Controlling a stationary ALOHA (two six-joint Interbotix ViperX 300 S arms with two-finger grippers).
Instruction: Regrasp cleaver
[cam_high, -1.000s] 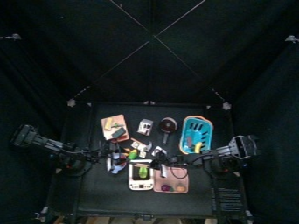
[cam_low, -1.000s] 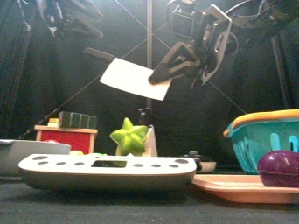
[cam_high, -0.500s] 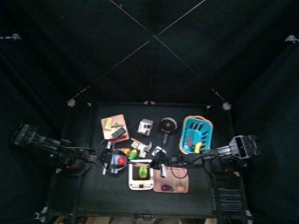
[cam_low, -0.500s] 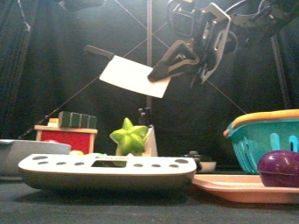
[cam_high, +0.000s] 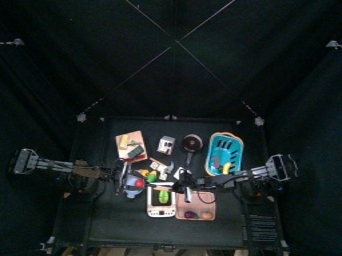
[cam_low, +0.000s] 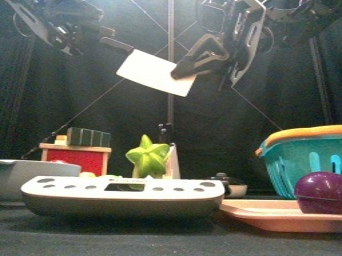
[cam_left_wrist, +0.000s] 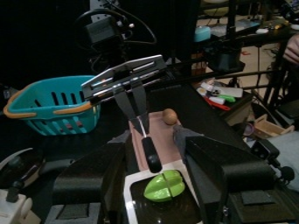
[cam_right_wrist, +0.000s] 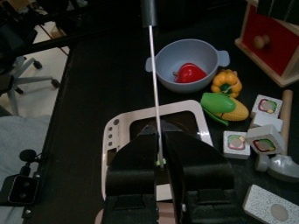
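Right gripper (cam_low: 214, 62) clenching cleaver (cam_low: 156, 73) by blade edge, holding it aloft above table (cam_low: 80, 236), handle pointing toward left side. Left gripper (cam_low: 83, 33) jaws standing wide, empty; since a second ago turning nearly in place, now just beside handle, not yet touching. Judgement: handover approach under way; left closing on handle comes next. Green star toy (cam_low: 148, 157) sitting below.

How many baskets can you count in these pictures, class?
1. A teal basket with an orange rim stands on the table's right side in the front view, behind the purple ball on the pink tray. Others could be hidden behind nearer things.
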